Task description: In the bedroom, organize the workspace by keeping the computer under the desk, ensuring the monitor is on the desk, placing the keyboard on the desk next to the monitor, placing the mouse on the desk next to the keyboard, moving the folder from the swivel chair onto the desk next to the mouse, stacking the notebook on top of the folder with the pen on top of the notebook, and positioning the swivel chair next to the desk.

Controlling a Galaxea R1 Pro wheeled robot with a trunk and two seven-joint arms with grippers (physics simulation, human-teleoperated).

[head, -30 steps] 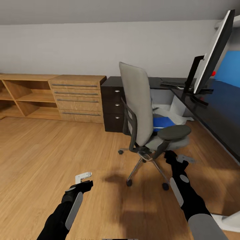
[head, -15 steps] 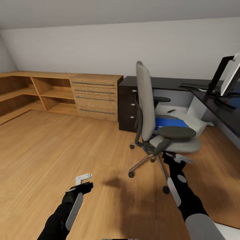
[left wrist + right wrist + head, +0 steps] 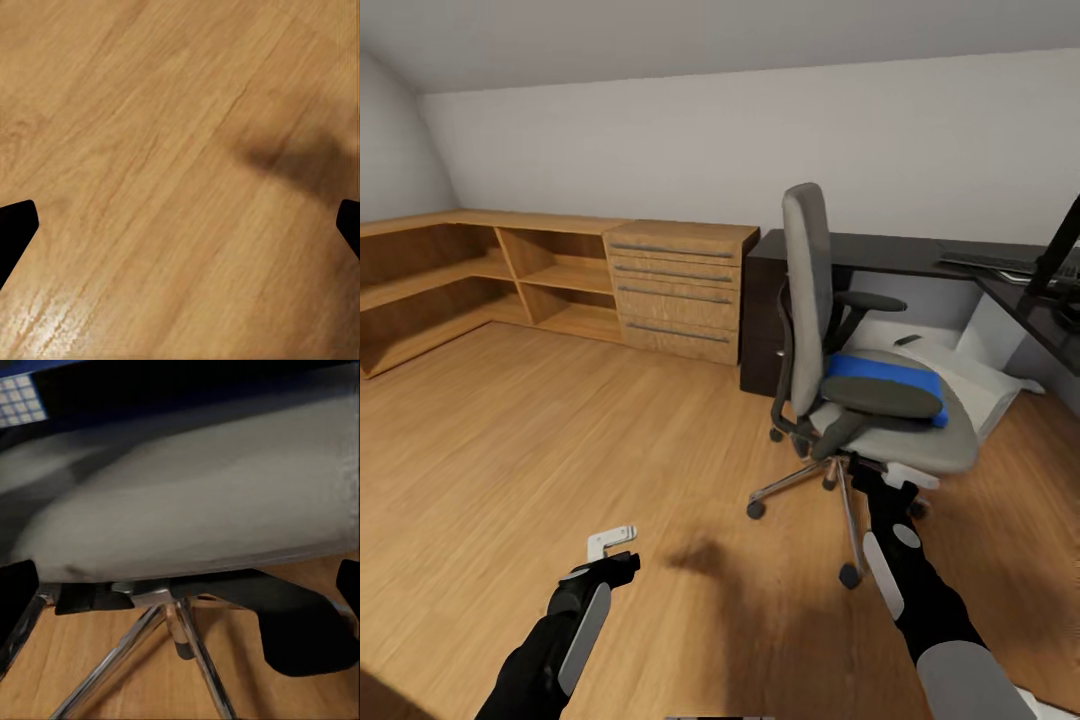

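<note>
Head view, chair: the grey swivel chair [image 3: 860, 370] stands on the wood floor [image 3: 560, 440] just ahead of your right claw [image 3: 895, 475], which sits low beside the seat's front edge.
Head view, folder: the blue folder [image 3: 885, 375] lies flat on the seat, above and just beyond your right claw, partly behind the near armrest [image 3: 885, 397].
Head view, desk: the dark desk [image 3: 960, 265] runs along the wall beyond the chair, well away from both claws.
Head view, left claw: your left claw [image 3: 610, 545] hangs over bare floor, far from the chair; its fingers look parted.
Left wrist view: floor boards between two dark fingertips [image 3: 16, 229] at opposite edges, so this claw is spread wide and empty.
Right wrist view: the underside of the seat, the chrome post and legs [image 3: 176, 634] lie ahead; dark tips at both edges, wide apart, nothing held.
Handling, my judgement: the folder looks thick and stiff, like a binder, likely slick. Take it by an overhanging edge, fingers above and below. The chair will roll and turn if pushed.
Hard to see: the folder's near edge is hidden by the armrest. The monitor stand [image 3: 1060, 260] is cut off at the frame edge. Mouse, notebook and pen cannot be made out.
</note>
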